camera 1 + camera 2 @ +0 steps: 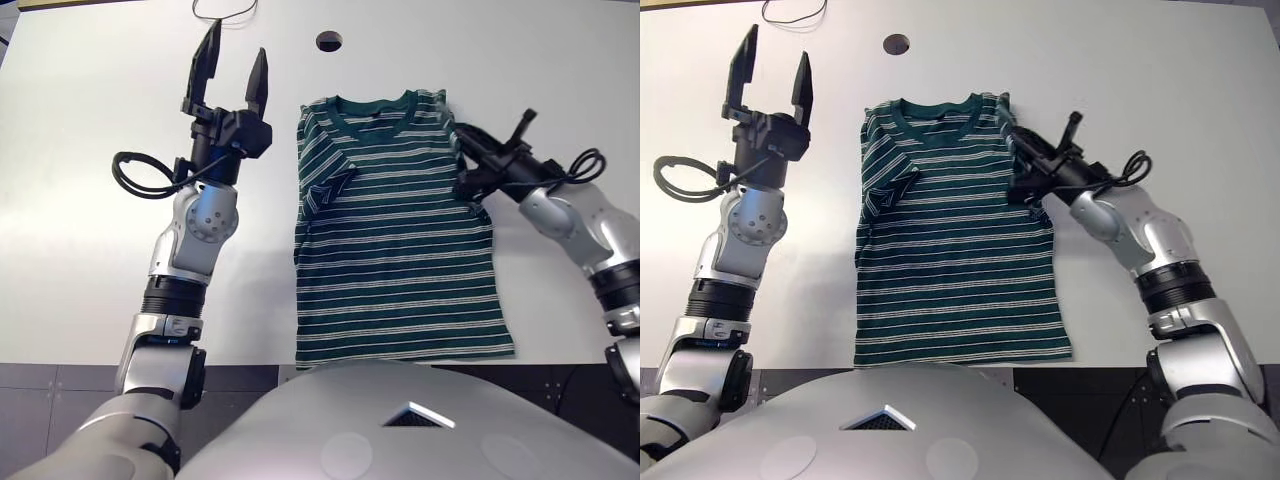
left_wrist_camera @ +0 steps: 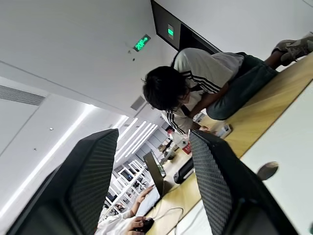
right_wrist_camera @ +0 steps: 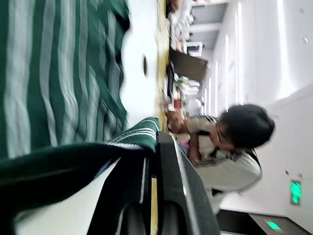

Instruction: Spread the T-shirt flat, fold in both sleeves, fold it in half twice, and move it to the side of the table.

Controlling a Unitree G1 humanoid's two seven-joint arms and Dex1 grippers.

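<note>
The right claw point(image 1: 1028, 160) is closed on the T-shirt point(image 1: 395, 250), pinching the fabric at the right sleeve, just below the shoulder. In the right wrist view a fold of striped cloth point(image 3: 73, 161) lies clamped against one finger point(image 3: 171, 186). From this claw the shirt's body spreads flat across the white table point(image 1: 80, 250), toward the left arm and back toward the robot, collar on the far side. The left sleeve point(image 1: 325, 185) lies folded in over the chest, across the shirt from the right claw.

The left claw point(image 1: 237, 45) is raised, its two fingers spread wide and holding nothing. The shirt lies beside it, apart from it. A round hole point(image 1: 329, 41) in the tabletop sits between this claw and the collar.
</note>
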